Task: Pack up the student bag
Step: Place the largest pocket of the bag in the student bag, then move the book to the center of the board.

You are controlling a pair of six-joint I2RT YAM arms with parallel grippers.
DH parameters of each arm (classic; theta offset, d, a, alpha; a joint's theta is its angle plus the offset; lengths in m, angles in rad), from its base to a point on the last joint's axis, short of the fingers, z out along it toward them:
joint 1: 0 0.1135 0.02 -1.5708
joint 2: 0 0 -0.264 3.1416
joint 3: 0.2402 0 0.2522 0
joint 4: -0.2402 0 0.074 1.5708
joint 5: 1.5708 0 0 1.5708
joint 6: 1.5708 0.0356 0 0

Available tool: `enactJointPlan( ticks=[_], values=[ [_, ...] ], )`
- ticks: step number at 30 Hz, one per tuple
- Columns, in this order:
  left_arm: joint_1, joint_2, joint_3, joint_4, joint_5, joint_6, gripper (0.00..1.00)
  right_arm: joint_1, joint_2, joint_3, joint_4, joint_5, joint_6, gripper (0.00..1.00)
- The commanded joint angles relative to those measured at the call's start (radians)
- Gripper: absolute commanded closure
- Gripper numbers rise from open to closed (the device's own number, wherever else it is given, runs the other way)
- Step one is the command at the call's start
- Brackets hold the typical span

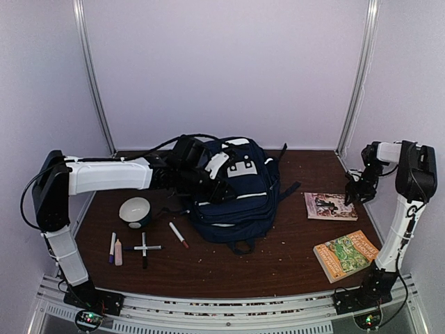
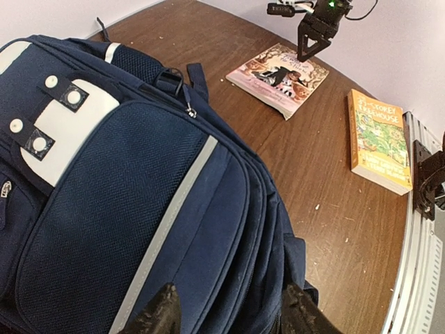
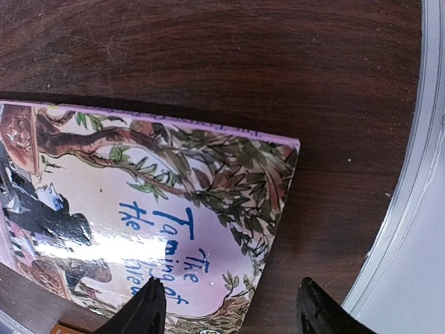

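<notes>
Left gripper (image 2: pixel 229 316) spread open over the soft navy mesh-fronted student bag (image 2: pixel 139 209) slumped mid-table (image 1: pixel 278 268) toward the far edge, right gripper (image 3: pixel 226 306) open and empty above a glossy pink paperback (image 3: pixel 174 209) by the right edge, with a green-orange book (image 1: pixel 345 254) at the near-right corner and pens (image 1: pixel 179 234) and a round bowl (image 1: pixel 135 212) on the left.

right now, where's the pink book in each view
Top external: the pink book lies flat on the right side of the table, right of the student bag.
Left wrist: upper middle-right, beyond the bag, cover up.
Right wrist: it fills the left and lower middle, one corner pointing right.
Shared landmark: the right gripper, open, poised over the book in every view.
</notes>
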Motion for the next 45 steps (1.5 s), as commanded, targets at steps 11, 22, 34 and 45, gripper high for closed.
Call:
enactJointPlan(
  ticks=[11,22,34,45],
  values=[
    [-0.004,0.034,0.116,0.029,0.027,-0.076,0.49,-0.001,0.123,0.138,-0.12,-0.022,-0.009,0.37],
    [-0.003,0.068,0.161,0.005,0.045,-0.088,0.49,0.108,0.155,0.21,-0.12,0.084,-0.065,0.45],
    [-0.003,0.093,0.17,-0.01,0.064,-0.094,0.49,0.289,0.141,0.213,-0.098,0.175,-0.144,0.45],
    [-0.003,0.108,0.183,-0.019,0.074,-0.094,0.49,0.298,0.119,0.263,-0.099,0.211,-0.08,0.45]
  ],
)
